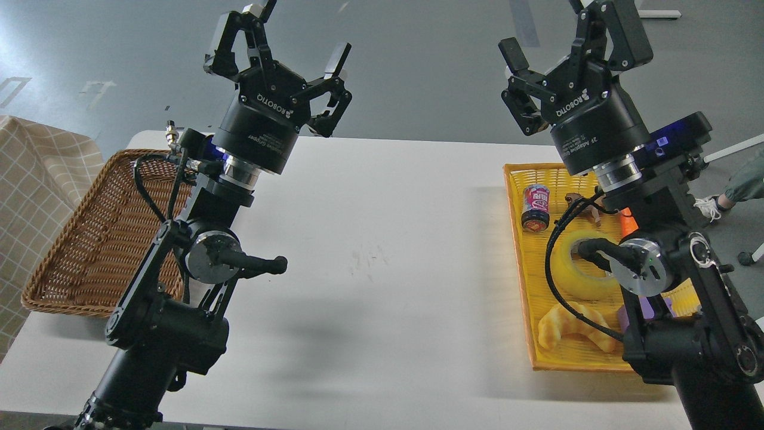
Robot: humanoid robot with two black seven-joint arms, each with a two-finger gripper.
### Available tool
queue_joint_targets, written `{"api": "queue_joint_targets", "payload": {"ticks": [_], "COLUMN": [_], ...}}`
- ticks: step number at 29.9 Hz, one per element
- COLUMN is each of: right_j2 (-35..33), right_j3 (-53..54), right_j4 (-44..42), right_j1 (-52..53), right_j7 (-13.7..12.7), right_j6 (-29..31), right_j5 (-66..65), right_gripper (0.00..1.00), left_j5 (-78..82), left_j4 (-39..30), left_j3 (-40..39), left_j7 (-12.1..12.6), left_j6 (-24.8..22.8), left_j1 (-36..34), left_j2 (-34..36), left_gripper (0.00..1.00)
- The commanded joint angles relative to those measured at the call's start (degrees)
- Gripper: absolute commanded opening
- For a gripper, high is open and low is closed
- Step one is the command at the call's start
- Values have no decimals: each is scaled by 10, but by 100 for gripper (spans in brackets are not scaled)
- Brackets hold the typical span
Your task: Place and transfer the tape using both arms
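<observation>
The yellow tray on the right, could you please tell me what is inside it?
The yellow tray holds the tape, a croissant and a small can; the right arm covers its right side.

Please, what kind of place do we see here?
Probably a robotics lab or test room: a white table on a bare grey floor, holding a wicker basket and a yellow tray of practice items like the tape.

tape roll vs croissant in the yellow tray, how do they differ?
Shape: the tape roll is a ring with an open core; the croissant is a solid curved crescent.
Colour: the tape roll is pale translucent yellow; the croissant is darker golden tan.
Place: the tape roll sits mid-tray, partly hidden by the right arm; the croissant lies at the near end, crossed by a black cable.
Both rest in the yellow tray, ungripped.
</observation>
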Motion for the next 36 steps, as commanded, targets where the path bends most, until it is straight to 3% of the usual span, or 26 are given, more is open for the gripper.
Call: {"api": "queue_joint_targets", "payload": {"ticks": [1, 20, 23, 26, 32, 36], "right_j2": [0, 0, -34, -74, -164, -243], "right_j3": [0, -2, -14, -26, -29, -36], "right_j4": [2, 5, 6, 6, 9, 6], "right_j1": [0, -2, 0, -2, -5, -11], "right_j7": [2, 1, -3, -21, -99, -114], "right_j6": [16, 17, 16, 0, -15, -14], "right_j5": [0, -11, -59, -104, -138, -183], "right_gripper": [100, 100, 100, 100, 100, 100], "left_j5": [0, -1, -1, -2, -2, -3], "left_j4": [-1, 2, 2, 2, 2, 4], "left_j3": [0, -3, -4, -9, -9, -10], "left_j7": [0, 0, -1, -1, -1, -1], "left_j6": [-1, 2, 2, 6, 6, 7], "left_j1": [1, 2, 2, 2, 5, 5], "left_j2": [0, 0, 0, 0, 0, 0], "left_gripper": [99, 99, 99, 99, 99, 99]}}
